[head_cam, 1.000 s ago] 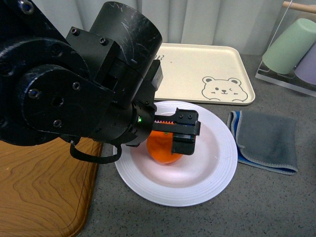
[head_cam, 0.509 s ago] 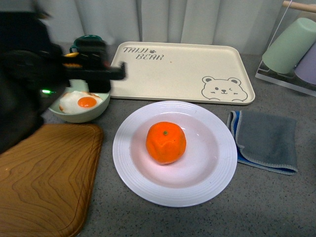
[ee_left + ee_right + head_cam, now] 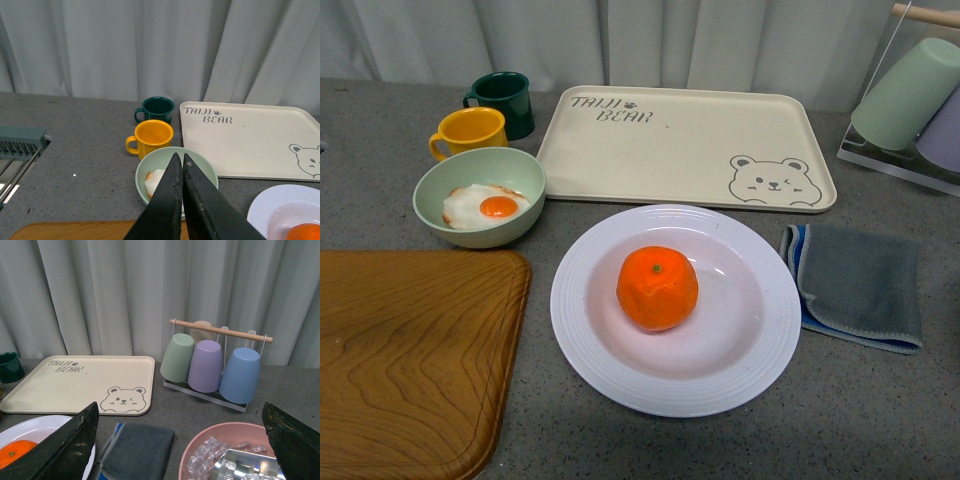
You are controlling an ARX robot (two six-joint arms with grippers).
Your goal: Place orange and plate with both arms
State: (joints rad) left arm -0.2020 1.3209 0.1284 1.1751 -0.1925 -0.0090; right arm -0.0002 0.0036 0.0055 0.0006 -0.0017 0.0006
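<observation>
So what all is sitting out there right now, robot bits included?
orange: one, bright orange, middle of the plate
plate: one, white, front centre
tray: one, beige with a bear, behind the plate
bowl: one, pale green, left of the plate, holding a fried egg
yellow mug: one, behind the bowl
dark green mug: one, behind the yellow mug
board: one, wooden, front left
cloth: one, grey, right of the plate
hanging cups: at least three, green, purple, blue, far right
pink bowl: one, holding ice
left gripper: shut, empty
right gripper: open, empty
</observation>
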